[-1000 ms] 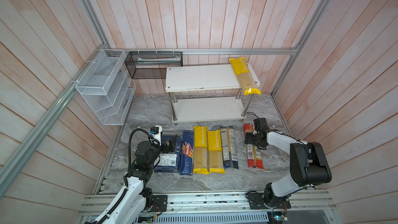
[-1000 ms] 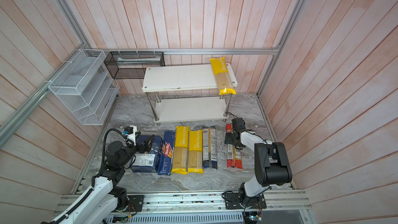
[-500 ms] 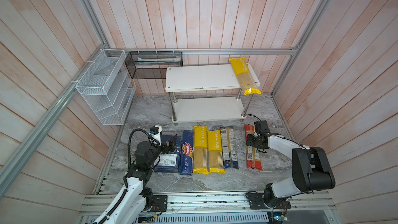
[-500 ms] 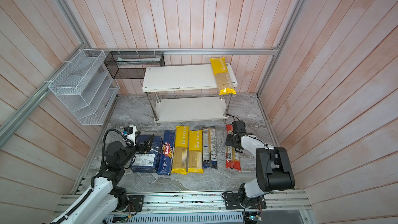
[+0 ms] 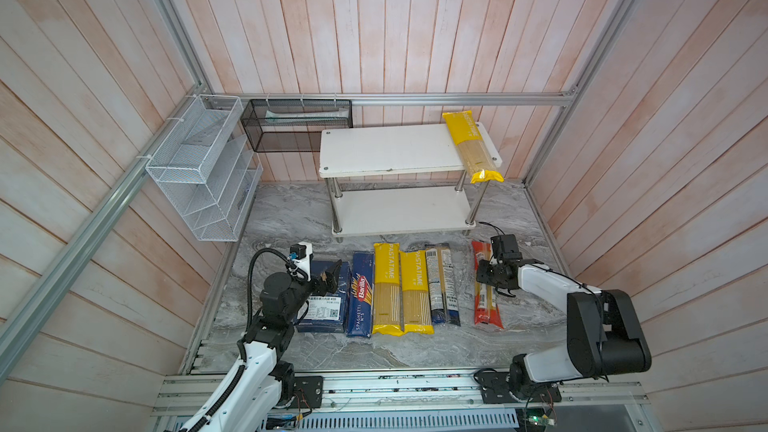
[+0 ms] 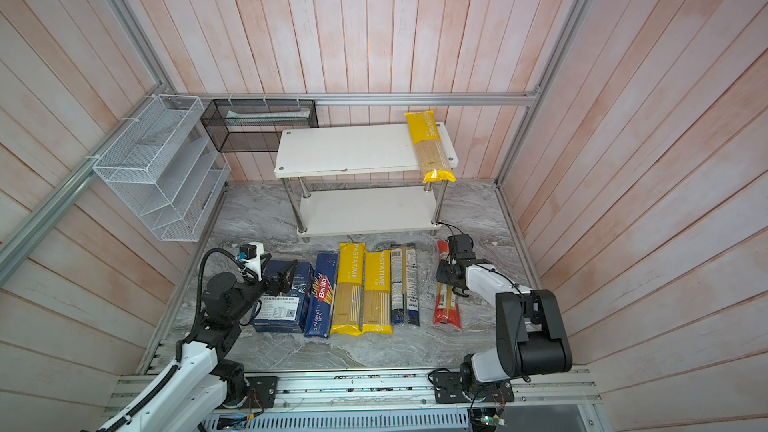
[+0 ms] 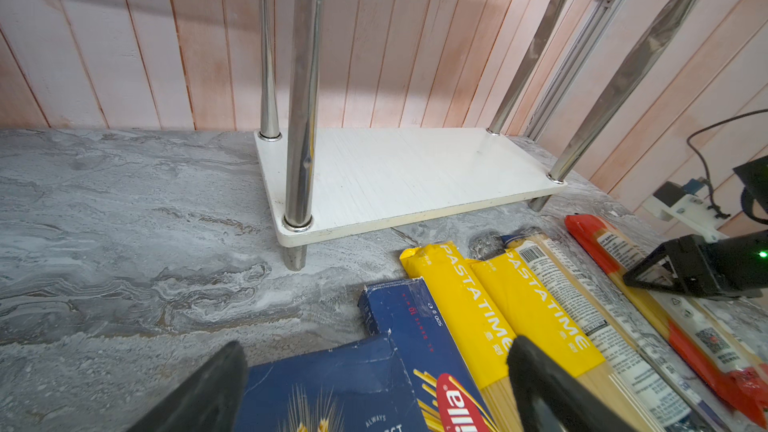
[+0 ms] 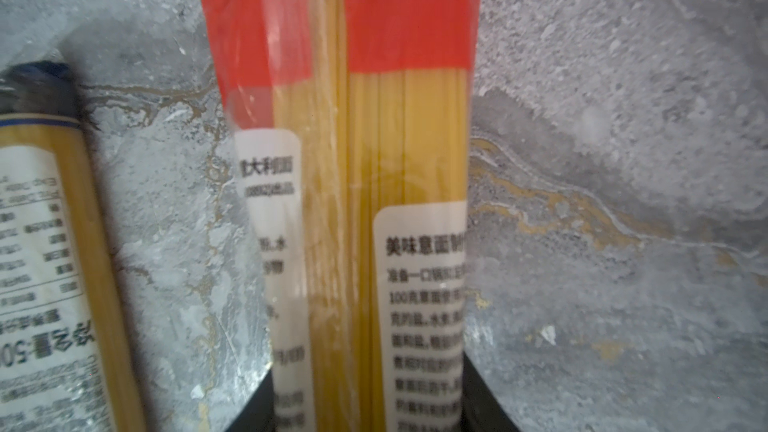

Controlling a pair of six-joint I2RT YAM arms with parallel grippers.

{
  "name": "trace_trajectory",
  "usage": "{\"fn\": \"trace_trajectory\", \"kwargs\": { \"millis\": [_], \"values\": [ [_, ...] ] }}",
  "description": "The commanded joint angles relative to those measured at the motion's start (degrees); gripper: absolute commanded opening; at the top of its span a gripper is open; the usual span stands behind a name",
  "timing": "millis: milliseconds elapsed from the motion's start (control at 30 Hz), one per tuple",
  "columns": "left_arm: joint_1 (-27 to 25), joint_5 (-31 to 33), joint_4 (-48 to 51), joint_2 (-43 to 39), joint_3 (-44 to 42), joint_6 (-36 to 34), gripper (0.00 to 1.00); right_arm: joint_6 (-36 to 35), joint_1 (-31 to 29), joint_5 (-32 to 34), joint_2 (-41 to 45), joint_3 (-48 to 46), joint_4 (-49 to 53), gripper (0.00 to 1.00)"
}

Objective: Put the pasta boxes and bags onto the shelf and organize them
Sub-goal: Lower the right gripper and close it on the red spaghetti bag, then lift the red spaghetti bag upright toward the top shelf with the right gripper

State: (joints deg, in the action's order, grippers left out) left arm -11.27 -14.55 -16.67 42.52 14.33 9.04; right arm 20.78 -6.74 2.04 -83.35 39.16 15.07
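Blurry print on red bag (image 8: 407,14), both ends cut off

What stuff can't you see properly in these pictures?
- Wide blue box: far part hidden under the left gripper, both top views.
- Red bag: label print blurred, right wrist view.
- Right gripper: fingers cut off by the picture edge; pinching the bag or not, unclear.
- Black mesh basket: contents veiled by mesh, top views.

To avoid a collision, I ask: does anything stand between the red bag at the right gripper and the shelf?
Nothing lies on the table between the red bag and the shelf. Its lower board is bare. On the top board, a yellow bag occupies the right end and overhangs the front edge.
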Motion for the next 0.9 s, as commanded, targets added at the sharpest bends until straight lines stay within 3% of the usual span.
{"fn": "trace_trajectory", "kwargs": {
  "millis": [0, 267, 400, 867],
  "values": [
    [0.0, -0.1, -0.1, -0.5, -0.3, -0.5, 1.0, 0.6, -0.7, -1.4, 1.8, -0.8, 3.7, 0.42],
    [0.0, -0.1, -0.1, -0.5, -0.3, -0.5, 1.0, 1.0, -0.8, -5.3, 6.6, -0.9, 3.1, 0.3],
    [0.0, -0.2, -0.1, -0.6, -0.3, -0.6, 1.0, 0.7, -0.6, -5.3, 8.4, -0.3, 3.9, 0.27],
    [-0.1, -0.2, -0.2, -0.2, -0.2, -0.5, 1.0, 1.2, -0.7, -15.6, 17.9, 5.7, 7.6, 0.23]
  ]
}}
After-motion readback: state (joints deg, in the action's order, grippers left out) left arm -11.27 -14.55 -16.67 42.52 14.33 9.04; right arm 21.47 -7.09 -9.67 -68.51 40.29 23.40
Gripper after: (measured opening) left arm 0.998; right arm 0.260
